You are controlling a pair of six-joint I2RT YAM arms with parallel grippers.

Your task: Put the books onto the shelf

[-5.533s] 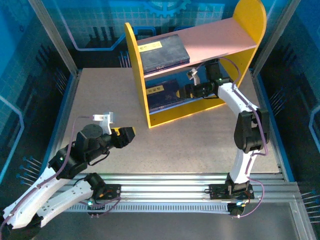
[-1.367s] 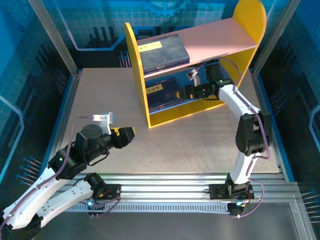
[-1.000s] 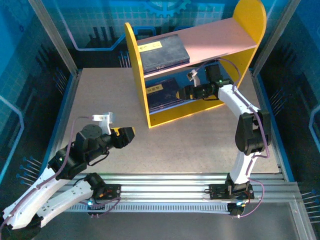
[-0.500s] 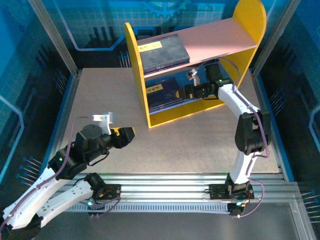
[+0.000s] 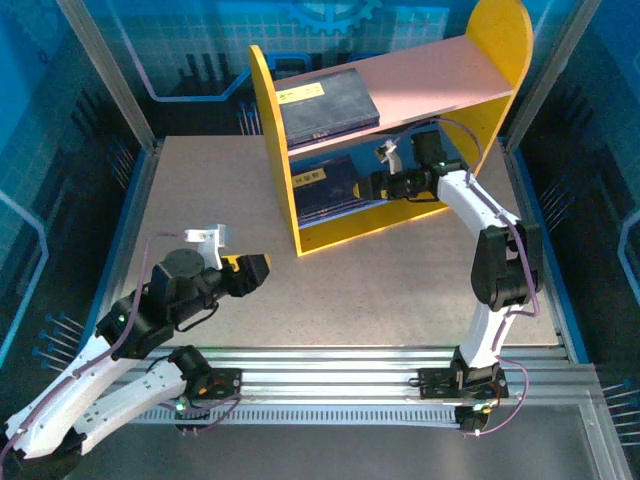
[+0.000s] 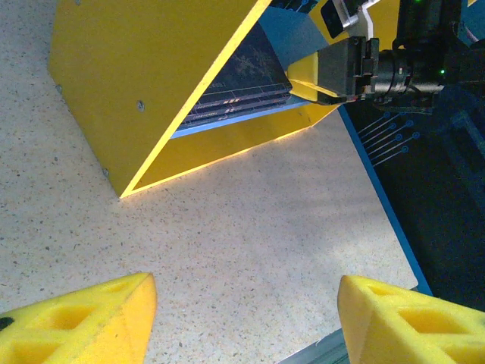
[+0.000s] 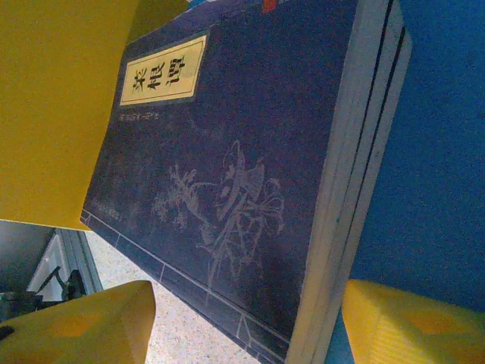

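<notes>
Flat navy books (image 7: 250, 174), rounded yellow shelf (image 5: 275, 130), speckled table (image 5: 200, 200)

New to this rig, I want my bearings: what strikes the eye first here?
The yellow-sided shelf stands far back on the table, with navy books lying flat on its pink upper board and a stack of books on the blue lower one. The right gripper reaches open into the lower tier at that stack; the left gripper hovers open over bare tabletop near the front.
</notes>
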